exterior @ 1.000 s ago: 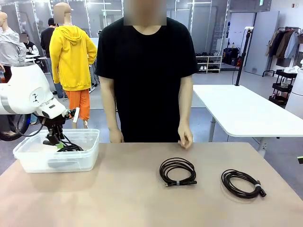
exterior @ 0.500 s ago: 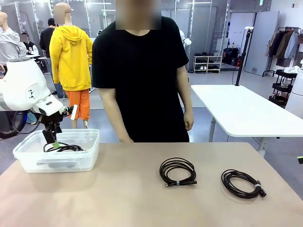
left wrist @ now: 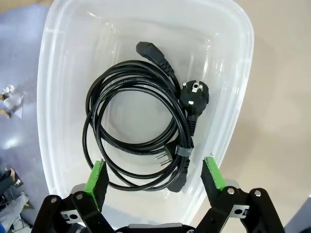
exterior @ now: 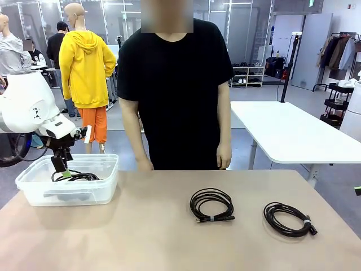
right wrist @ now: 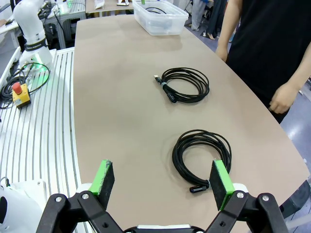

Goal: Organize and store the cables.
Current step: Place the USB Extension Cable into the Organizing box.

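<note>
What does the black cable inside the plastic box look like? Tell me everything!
The cable is a thin black cord that looks rubbery, wound into a loose round coil of several loops. A small grey tie pinches the loops together on one side. Its ends include a round two-pin plug and an angled connector. It lies flat on the bottom of the clear plastic box. The open left pincer hangs above it, not holding it.
</note>
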{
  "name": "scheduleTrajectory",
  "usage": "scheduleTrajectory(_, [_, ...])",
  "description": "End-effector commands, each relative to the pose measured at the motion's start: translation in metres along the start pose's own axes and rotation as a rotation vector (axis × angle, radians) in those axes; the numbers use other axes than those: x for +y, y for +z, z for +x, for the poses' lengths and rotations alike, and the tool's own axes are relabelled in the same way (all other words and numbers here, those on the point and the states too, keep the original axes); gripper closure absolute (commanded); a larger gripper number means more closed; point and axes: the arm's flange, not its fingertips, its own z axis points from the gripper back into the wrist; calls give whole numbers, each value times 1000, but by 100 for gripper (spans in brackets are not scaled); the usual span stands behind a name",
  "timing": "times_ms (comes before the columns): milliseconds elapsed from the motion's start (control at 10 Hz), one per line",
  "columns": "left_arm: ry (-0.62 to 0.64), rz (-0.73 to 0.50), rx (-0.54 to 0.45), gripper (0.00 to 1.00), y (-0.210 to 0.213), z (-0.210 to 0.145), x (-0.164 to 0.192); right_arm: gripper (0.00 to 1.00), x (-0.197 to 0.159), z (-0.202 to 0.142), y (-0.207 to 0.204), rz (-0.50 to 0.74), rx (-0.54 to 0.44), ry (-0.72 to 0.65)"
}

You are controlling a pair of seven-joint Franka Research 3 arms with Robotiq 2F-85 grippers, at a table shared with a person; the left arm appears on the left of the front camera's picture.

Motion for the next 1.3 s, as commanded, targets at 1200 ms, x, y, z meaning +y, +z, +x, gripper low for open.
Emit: scheduleTrajectory(1200, [159, -67, -293, 3, 117, -66, -71, 0, -1, 0, 1, -6, -14, 18])
